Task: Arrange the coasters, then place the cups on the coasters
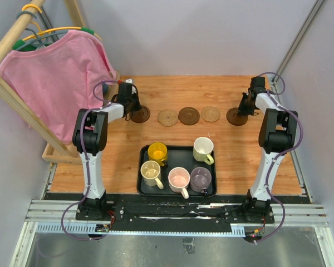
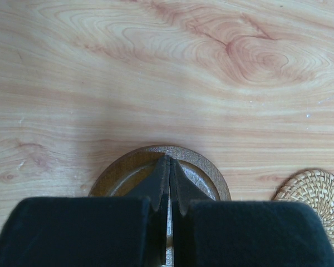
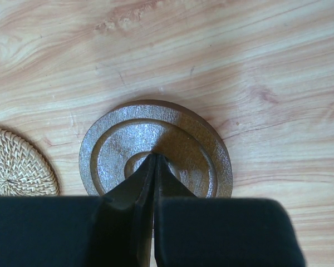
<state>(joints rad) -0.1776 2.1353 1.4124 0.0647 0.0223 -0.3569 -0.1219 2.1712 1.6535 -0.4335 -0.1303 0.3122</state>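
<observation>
**Grippers.** The left gripper (image 2: 168, 161) has its jaws fully closed and holds nothing. Its tips point down at the left end coaster (image 2: 203, 172). The right gripper (image 3: 155, 158) is also closed and empty, with its tips over the centre of the right end coaster (image 3: 156, 128). You cannot tell from these views whether either pair of tips is touching.

**Task items.** All five coasters lie in one row across the table (image 1: 178, 89). The five cups (image 1: 203, 149) stand in the tray (image 1: 142, 189), near side of the row.

**Risks.**
- If you push with closed tips, a coaster may skid or spin rather than slide straight. The grooved wood offers the tips little hold.
- A woven coaster (image 2: 314, 192) lies near the left end coaster, and another (image 3: 16, 164) lies just beside the right one. An inward push could bump either and upset the spacing.
- The discs lie flat, so you will struggle to pinch one by its edge. Pressing down at the rim could tip it.
- The cups stand close together, with handles facing different ways. Opened jaws may clip a neighbouring cup.

**Room.**
- There is open table beyond the row and between the row and the tray.
- The shirt (image 1: 61, 78) hangs close to the left arm, so avoid wide swings there.
- The right end coaster is nearer the table's right edge, so push it inward rather than outward.
</observation>
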